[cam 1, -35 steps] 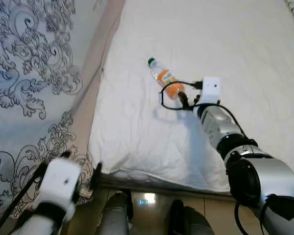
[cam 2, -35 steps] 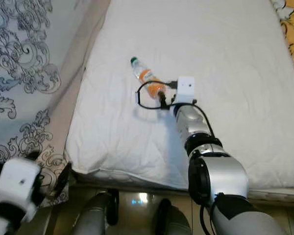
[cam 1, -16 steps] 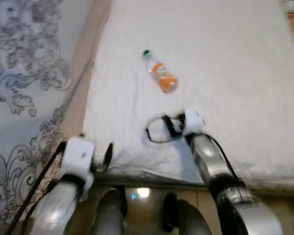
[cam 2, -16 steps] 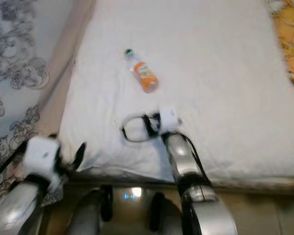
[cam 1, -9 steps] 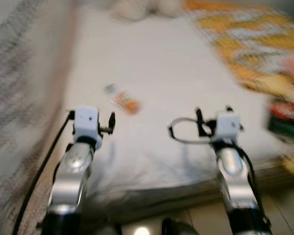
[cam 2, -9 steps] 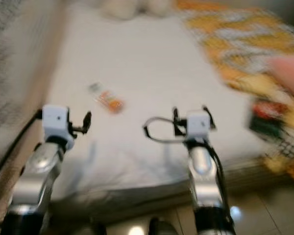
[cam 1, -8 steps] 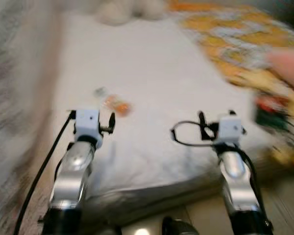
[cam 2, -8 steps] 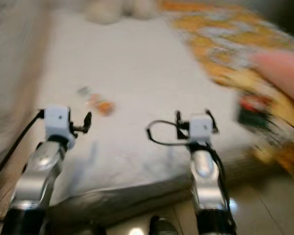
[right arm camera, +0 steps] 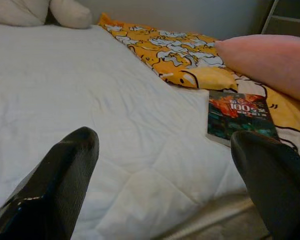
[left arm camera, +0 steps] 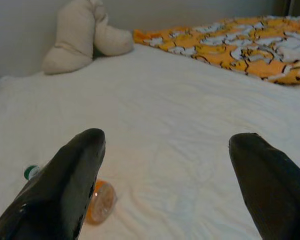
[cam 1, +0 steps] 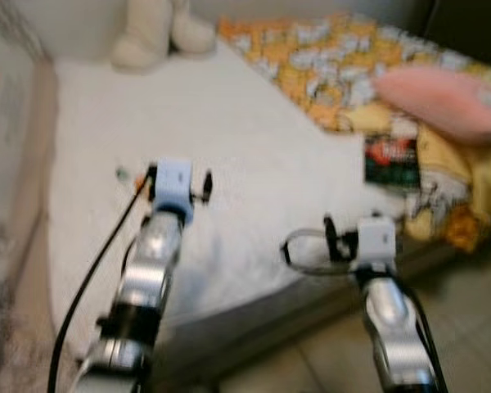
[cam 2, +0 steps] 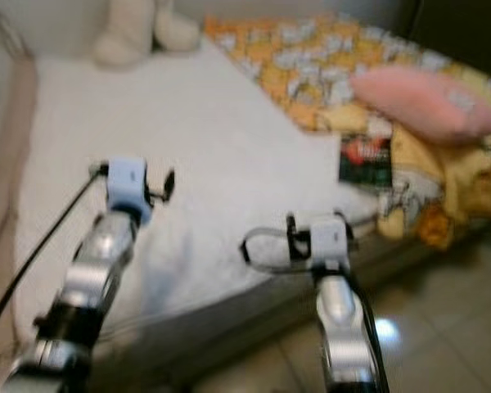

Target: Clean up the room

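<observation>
A small plastic bottle (left arm camera: pixel 97 201) with orange drink and a green cap lies on its side on the white bed (cam 1: pixel 254 139). In the left eye view the bottle (cam 1: pixel 128 175) peeks out just left of my left gripper (cam 1: pixel 178 173). That gripper hovers open over the bed, the bottle lying beyond one fingertip (left arm camera: pixel 85 150). My right gripper (cam 2: pixel 319 219) is held open above the bed's near edge, nothing between its fingers (right arm camera: pixel 65 165). A dark book (right arm camera: pixel 238 116) lies on the bed ahead of it, to its right.
A yellow patterned blanket (cam 1: pixel 327 57) covers the bed's right side, with a pink pillow (cam 1: pixel 446 98) on top. A cream plush toy (cam 1: pixel 155 33) sits at the head of the bed. Tiled floor (cam 1: pixel 466 327) runs along the bed's near edge.
The view has swung up and to the right. My right gripper has drawn back from the bottle, which stays on the bed. My left arm has risen over the bed.
</observation>
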### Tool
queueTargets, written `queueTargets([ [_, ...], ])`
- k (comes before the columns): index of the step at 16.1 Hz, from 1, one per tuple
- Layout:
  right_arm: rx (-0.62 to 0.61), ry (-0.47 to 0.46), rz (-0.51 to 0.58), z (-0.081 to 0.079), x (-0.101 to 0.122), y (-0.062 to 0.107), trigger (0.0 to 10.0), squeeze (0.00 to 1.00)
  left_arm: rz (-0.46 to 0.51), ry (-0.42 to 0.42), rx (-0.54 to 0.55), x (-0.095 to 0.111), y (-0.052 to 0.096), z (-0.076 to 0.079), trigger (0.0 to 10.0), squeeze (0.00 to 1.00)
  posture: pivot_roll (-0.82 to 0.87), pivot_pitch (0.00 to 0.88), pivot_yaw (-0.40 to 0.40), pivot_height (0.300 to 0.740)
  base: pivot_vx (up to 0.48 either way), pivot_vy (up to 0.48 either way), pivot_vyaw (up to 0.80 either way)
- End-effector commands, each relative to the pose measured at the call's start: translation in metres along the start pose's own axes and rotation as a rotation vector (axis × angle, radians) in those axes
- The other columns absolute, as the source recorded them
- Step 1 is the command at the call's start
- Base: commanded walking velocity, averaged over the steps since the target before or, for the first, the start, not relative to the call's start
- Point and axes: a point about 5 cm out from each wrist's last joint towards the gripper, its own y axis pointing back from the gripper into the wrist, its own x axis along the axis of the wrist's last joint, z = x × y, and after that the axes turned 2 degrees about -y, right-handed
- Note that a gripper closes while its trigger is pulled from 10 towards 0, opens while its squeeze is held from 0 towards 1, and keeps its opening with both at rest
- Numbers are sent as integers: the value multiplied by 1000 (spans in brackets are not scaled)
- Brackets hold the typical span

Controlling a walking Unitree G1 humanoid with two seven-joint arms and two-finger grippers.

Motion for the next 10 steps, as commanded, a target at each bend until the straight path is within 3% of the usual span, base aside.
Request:
queueTargets([
  [1,28,-13,15,-6,4,0,10000,0,9,-13,32,2,-5,-7,10000,0,-11,0,27,740,0,0,0],
  [2,43,-19,22,-10,7,0,10000,0,32,-5,32,8,-11,-8,10000,0,-15,0,32,740,0,0,0],
  [5,35,-31,34,-9,10,0,10000,0,72,36,-8,10,-9,-6,10000,0,-17,0,32,740,0,0,0],
  [7,21,-37,24,-3,7,5,10000,0,70,68,26,7,-7,-5,10000,0,-20,0,31,740,465,0,0],
  [10,29,-37,19,-5,8,4,10000,0,83,62,53,14,-18,-7,10000,0,-26,0,33,740,477,0,0],
])
